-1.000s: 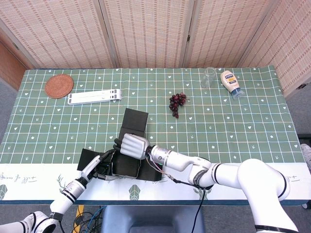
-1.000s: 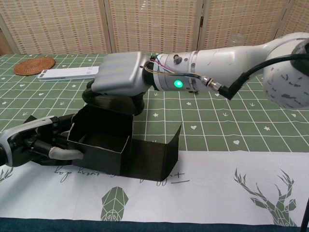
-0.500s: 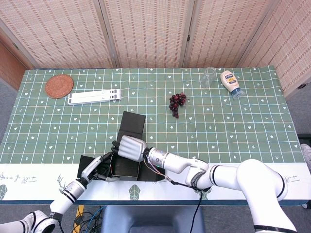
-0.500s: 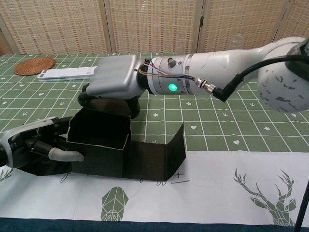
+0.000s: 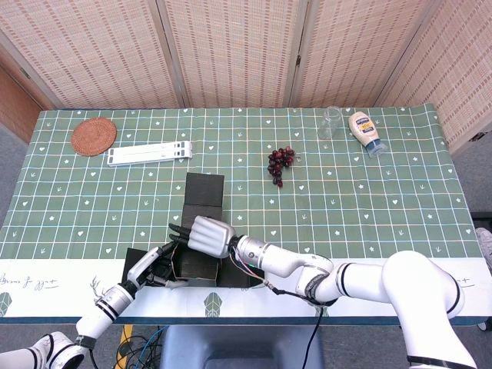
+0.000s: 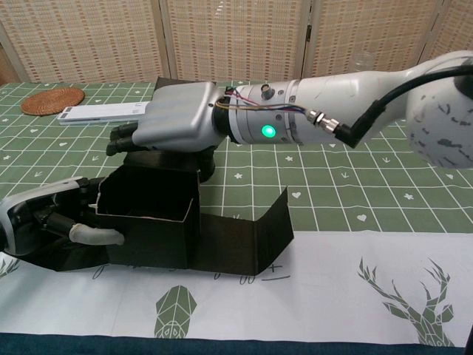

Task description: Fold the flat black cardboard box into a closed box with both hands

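1. The bench [image 5: 369,200] carries a green checked cloth; behind it stand woven folding screens [image 5: 231,54].
2. The black cardboard box [image 6: 148,214] stands half-formed at the near bench edge, top open, one flap [image 6: 255,229] lying to its right.
3. My left robot hand [image 6: 52,222] holds its left wall.
4. My right robot hand [image 6: 174,118] hovers over its back edge, fingers straight and spread.

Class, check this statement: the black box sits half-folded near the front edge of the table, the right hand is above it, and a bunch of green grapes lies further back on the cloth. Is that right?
Not quite. The grapes are dark red, not green, as the head view shows. The rest holds: the black box sits half-folded near the table's front edge, with the right hand above it.
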Controlling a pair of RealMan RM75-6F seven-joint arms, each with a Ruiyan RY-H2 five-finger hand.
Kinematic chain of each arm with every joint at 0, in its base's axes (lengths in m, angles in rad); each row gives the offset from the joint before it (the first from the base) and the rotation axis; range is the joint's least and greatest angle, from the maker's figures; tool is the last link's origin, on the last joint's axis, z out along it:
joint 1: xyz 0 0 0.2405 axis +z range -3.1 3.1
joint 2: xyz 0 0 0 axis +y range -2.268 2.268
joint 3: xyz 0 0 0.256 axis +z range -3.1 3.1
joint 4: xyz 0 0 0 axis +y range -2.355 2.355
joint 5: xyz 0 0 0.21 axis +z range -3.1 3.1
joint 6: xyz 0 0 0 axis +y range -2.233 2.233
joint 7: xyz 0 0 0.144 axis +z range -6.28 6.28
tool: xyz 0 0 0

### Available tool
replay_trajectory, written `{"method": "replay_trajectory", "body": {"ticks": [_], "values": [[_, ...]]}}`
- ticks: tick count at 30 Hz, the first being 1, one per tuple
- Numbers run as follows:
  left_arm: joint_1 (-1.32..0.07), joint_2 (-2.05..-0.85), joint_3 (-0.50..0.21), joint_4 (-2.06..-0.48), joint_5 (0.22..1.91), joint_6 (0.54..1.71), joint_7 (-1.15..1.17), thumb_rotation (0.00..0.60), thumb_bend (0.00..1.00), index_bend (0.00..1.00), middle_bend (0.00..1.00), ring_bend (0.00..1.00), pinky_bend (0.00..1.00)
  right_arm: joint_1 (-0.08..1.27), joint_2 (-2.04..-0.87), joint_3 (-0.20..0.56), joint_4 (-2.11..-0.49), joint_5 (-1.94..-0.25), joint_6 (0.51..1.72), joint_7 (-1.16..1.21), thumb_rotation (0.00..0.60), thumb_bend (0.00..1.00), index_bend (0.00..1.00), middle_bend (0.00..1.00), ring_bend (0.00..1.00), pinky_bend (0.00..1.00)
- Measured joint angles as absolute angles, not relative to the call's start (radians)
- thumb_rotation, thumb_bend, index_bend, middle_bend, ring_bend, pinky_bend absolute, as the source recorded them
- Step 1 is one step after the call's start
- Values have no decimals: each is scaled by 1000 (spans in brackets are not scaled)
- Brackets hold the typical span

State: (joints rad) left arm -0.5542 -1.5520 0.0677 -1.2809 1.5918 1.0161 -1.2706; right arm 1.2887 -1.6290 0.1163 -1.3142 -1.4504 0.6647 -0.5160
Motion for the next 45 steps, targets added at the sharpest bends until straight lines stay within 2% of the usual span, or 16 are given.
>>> {"method": "replay_trajectory", "body": {"ticks": [4, 10, 15, 19, 33, 37, 40, 43, 45], "values": [[-559, -1539, 71, -1283, 1595, 1018, -1271, 600, 142, 225, 250, 692, 912, 1272, -1610, 121, -1335, -1452, 690, -481, 600, 208, 0, 0, 673, 1000], [-568, -1522, 71, -1288, 1597, 1020, -1276, 600, 142, 225, 250, 549, 910, 1238, -1574, 127, -1375, -1461, 742, -429, 600, 208, 0, 0, 670, 1000], [-575, -1508, 73, -1293, 1607, 1029, -1279, 600, 142, 225, 250, 579, 909, 1204, -1548, 126, -1401, -1465, 781, -395, 600, 208, 0, 0, 670, 1000], [-581, -1492, 74, -1298, 1613, 1035, -1289, 600, 142, 225, 250, 511, 909, 1165, -1516, 129, -1432, -1467, 833, -349, 600, 208, 0, 0, 670, 1000], [-612, -1397, 59, -1331, 1624, 1066, -1417, 600, 142, 228, 250, 510, 909, 923, -1361, 91, -1585, -1504, 1115, -235, 600, 217, 0, 0, 670, 1000], [-632, -1359, 49, -1346, 1624, 1063, -1444, 600, 142, 234, 250, 632, 909, 854, -1331, 69, -1606, -1523, 1180, -188, 600, 217, 0, 0, 670, 1000], [-640, -1342, 45, -1357, 1620, 1058, -1471, 600, 142, 238, 250, 591, 909, 812, -1317, 57, -1610, -1539, 1219, -153, 600, 217, 0, 0, 670, 1000], [-648, -1320, 40, -1369, 1613, 1052, -1500, 600, 142, 250, 250, 609, 909, 780, -1311, 43, -1609, -1562, 1248, -126, 600, 217, 0, 0, 670, 1000], [-652, -1309, 37, -1377, 1610, 1050, -1513, 600, 142, 253, 250, 567, 909, 764, -1315, 35, -1601, -1584, 1263, -121, 600, 217, 0, 1, 670, 1000]]}}
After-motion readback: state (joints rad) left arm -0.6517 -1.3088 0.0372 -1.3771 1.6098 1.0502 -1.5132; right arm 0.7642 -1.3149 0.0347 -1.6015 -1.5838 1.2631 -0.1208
